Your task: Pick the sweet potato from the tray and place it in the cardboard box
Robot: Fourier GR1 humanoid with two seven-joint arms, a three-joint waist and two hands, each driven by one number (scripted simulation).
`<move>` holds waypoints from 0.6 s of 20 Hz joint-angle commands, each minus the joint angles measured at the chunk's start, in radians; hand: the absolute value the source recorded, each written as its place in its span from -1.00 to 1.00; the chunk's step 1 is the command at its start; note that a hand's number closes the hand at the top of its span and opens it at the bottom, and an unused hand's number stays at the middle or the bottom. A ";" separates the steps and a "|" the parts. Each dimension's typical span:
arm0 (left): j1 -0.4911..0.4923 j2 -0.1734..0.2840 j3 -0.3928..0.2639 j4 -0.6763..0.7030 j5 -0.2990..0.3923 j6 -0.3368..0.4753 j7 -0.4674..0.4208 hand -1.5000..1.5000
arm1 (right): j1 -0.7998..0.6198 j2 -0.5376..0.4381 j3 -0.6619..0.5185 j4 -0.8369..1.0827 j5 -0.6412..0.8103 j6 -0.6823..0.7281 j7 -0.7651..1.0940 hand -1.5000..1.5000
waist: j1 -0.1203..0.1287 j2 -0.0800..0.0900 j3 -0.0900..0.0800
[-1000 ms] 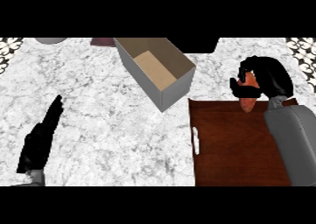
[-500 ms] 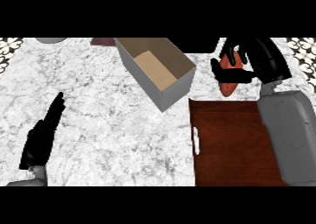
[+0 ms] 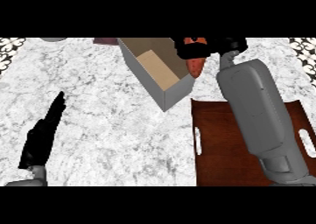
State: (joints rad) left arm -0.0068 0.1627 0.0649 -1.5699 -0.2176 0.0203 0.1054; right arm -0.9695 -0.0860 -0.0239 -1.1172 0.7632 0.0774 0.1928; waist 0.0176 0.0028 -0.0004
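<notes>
right robot hand up at the far side of the counter, black fingers curled round the sweet potato and clamped on it. sweet potato orange-brown, upper part hidden inside the grip, tapered lower end hanging below the fingers. held just beside the right wall of the cardboard box, over that wall's outer edge; whether it touches the wall, cannot tell. not in the box, and well off the tray.

cardboard box open at the top, set at a slant, grey outside, tan inside, near corner pointing toward the tray. nothing visible inside but its own bare floor and walls.

tray dark reddish brown, at the lower right of the counter, with pale slot handles on its left and right rims. grey right forearm lying across above it from the lower edge up to the robot hand, covering much of the tray's middle.

left robot hand at the lower left, apart from everything, fingers straight and together, pointing up and away over the white marbled counter, holding nothing.

dark red-brown object peeking out behind the box's far left corner, too little showing to name. patterned black-and-white tiles at the far left and far right corners.
</notes>
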 commanded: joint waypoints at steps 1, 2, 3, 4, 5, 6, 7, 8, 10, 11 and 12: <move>-0.042 -0.023 -0.022 0.009 -0.025 0.019 0.025 0.00 | -0.120 0.046 -0.020 0.233 0.031 -0.095 -0.028 1.00 | 0.008 0.005 0.000; -0.015 0.028 0.029 0.016 0.029 -0.034 -0.028 0.00 | -0.146 0.058 -0.008 0.269 0.049 -0.100 -0.015 1.00 | 0.013 0.005 0.000; -0.001 -0.019 -0.014 0.034 -0.016 0.008 -0.033 0.00 | -0.184 0.033 -0.049 0.331 0.020 -0.088 -0.041 1.00 | 0.012 0.006 0.000; -0.030 0.016 0.011 0.007 0.016 -0.030 0.002 0.00 | -0.244 0.053 -0.055 0.385 0.029 -0.104 -0.014 1.00 | 0.022 0.008 0.000; 0.021 0.019 0.023 0.004 0.033 -0.041 -0.031 0.00 | -0.205 0.064 -0.031 0.381 0.040 -0.100 -0.018 1.00 | 0.012 0.004 0.000; -0.030 -0.007 -0.004 -0.018 0.011 -0.017 0.035 0.00 | -0.233 0.065 -0.044 0.456 0.036 -0.103 -0.042 1.00 | 0.020 0.008 0.000; -0.024 0.007 0.001 -0.008 -0.005 -0.012 0.006 0.00 | -0.226 0.084 -0.022 0.494 0.043 -0.146 -0.052 1.00 | 0.023 0.009 0.000; -0.009 -0.012 -0.016 -0.009 -0.013 -0.004 0.008 0.00 | -0.254 0.080 -0.056 0.547 0.044 -0.159 -0.061 1.00 | 0.024 0.010 0.000; -0.031 -0.010 -0.009 0.045 -0.010 -0.008 -0.046 0.00 | -0.272 0.085 0.008 0.602 0.018 -0.210 -0.035 1.00 | 0.027 0.010 0.000; -0.065 0.011 0.003 0.002 0.017 -0.039 0.028 0.00 | -0.298 0.085 -0.006 0.657 0.014 -0.234 -0.033 1.00 | 0.046 0.016 0.000; -0.046 0.002 -0.005 0.043 -0.012 -0.015 -0.030 0.00 | -0.285 0.085 0.012 0.686 0.014 -0.238 -0.054 1.00 | 0.039 0.015 -0.001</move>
State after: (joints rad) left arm -0.0377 0.1591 0.0581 -1.5523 -0.2217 0.0063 0.0963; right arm -1.2229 -0.0104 -0.0367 -0.5698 0.7872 -0.1015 0.1567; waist 0.0475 0.0137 -0.0008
